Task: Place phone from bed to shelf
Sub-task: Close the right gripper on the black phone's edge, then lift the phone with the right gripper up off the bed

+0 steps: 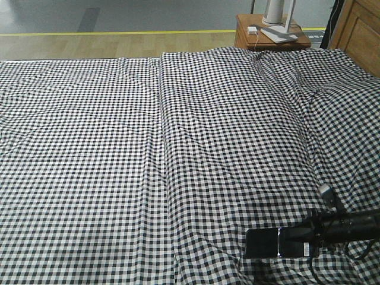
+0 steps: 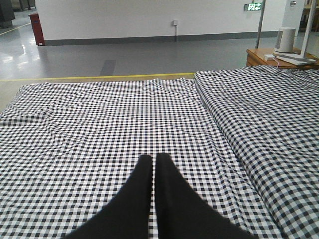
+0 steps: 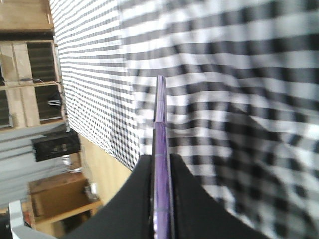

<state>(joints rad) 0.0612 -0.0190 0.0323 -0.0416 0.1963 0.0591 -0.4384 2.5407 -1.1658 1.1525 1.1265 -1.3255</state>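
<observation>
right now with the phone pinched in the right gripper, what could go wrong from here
1. The right gripper clamps only one end of the phone. Most of the slim slab sticks out past the fingertips, so it may pivot or slip during the carry.
2. The phone looks close to the wrinkled bed. A low sweep could catch a fold and knock it loose.

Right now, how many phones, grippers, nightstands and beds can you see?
phone: 1
grippers: 2, left gripper and right gripper
nightstand: 1
bed: 1
Total: 5
</observation>
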